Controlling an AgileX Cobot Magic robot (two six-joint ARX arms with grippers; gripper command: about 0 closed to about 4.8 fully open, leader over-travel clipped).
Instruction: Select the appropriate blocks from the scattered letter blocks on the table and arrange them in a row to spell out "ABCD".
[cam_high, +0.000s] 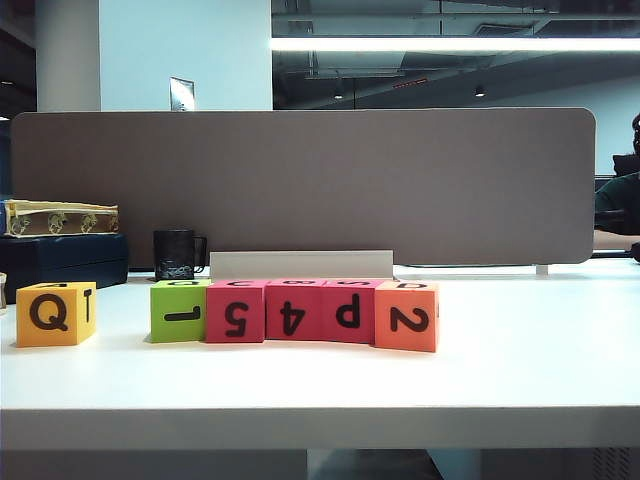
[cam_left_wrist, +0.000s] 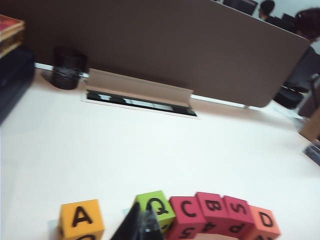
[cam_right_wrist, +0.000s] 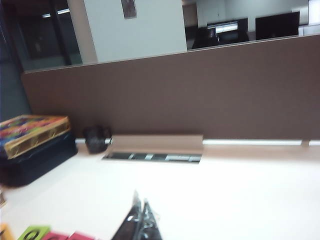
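Six foam cubes are seen on the white worktop (cam_high: 520, 370) in the exterior view. A yellow-orange cube (cam_high: 56, 313), with Q on its front face, stands apart at the left. The other five form a touching row: a lime green cube (cam_high: 179, 311), a pink-red cube marked 5 (cam_high: 235, 312), a pink-red cube marked 4 (cam_high: 293, 311), a pink-red cube marked P (cam_high: 348, 311) and an orange cube marked 2 (cam_high: 407, 316). The orange cube is turned slightly out of line with the row.

In the left wrist view the top faces are read as follows: A on the yellow-orange cube, Q on the lime green cube, then C, B and S on the three pink-red cubes, and D on the orange cube.

No arm is seen in the exterior view. The left pincer (cam_left_wrist: 141, 226) is seen in the left wrist view with its tips pressed together and nothing between them. It is held well above the worktop. The right pincer (cam_right_wrist: 140, 223) is seen in the right wrist view, likewise pressed together and empty, over bare worktop with the cubes just off to one side.

Behind the cubes, a black mug (cam_high: 177, 254), a stack of boxes (cam_high: 62, 245) and a grey partition (cam_high: 300, 180) are seen.
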